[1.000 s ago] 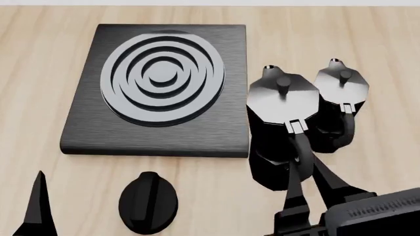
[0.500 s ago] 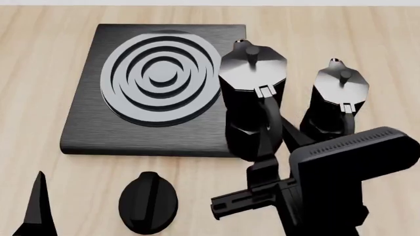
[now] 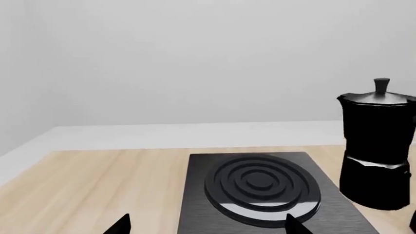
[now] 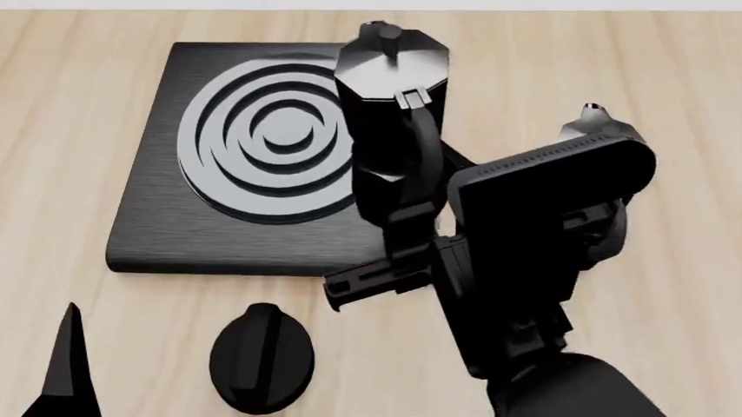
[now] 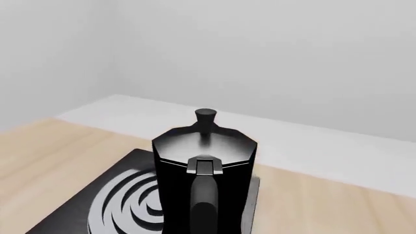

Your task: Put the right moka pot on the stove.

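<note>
Right hand (image 4: 408,228) gripping moka pot (image 4: 388,130) by its handle, above stove (image 4: 151,226) edge

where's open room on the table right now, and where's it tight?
Open: bare wood left of the stove, and the front strip between the round knob and the stove's front edge. The burner rings are bare. Tight: the stove's right edge, where the right gripper carries a moka pot beside the second pot.

Simulated kitchen counter — stove (image 4: 274,156), wooden worktop (image 4: 649,87)
</note>
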{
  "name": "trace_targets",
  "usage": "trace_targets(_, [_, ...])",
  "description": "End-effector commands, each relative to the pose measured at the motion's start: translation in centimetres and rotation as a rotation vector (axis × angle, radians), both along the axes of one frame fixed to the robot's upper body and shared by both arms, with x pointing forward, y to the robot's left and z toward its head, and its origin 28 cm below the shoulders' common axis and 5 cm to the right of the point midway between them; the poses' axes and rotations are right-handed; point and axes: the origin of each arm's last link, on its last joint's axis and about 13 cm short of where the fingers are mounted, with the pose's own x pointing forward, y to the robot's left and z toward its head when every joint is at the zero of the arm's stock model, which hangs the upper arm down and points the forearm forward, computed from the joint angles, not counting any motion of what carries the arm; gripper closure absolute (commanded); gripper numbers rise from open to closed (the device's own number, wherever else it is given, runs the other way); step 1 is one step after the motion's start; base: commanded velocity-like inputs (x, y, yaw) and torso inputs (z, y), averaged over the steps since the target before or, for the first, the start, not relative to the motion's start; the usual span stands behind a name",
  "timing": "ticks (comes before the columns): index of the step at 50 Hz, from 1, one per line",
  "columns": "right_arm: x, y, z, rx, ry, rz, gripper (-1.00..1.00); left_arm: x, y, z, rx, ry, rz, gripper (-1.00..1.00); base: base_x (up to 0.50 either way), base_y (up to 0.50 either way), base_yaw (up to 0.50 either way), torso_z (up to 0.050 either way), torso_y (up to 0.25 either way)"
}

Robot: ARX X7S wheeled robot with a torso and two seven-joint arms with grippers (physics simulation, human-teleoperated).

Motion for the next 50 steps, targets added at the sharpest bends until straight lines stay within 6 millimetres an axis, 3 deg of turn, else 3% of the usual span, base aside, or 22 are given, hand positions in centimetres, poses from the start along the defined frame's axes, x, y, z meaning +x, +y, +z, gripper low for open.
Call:
trace_targets(1, [2.0, 1.2, 1.3, 0.001, -0.043, 0.020, 1.00, 0.0, 0.0, 0.1, 0.000, 0.001, -0.003, -1.00, 0.00, 0.00, 0.00, 0.000, 0.000])
trace_targets(20, [6.2, 3.1, 1.5, 0.016, -0.022, 0.063, 1.00, 0.0, 0.0, 0.0, -0.002, 0.000, -0.008, -1.00, 0.00, 0.00, 0.00, 0.001, 0.001])
trace_targets(50, [10.7, 6.1, 1.9, -0.002, -0.017, 0.119, 1.00, -0.1, 0.0, 0.0, -0.006, -0.002, -0.014, -1.00, 0.00, 0.00, 0.00, 0.000, 0.001])
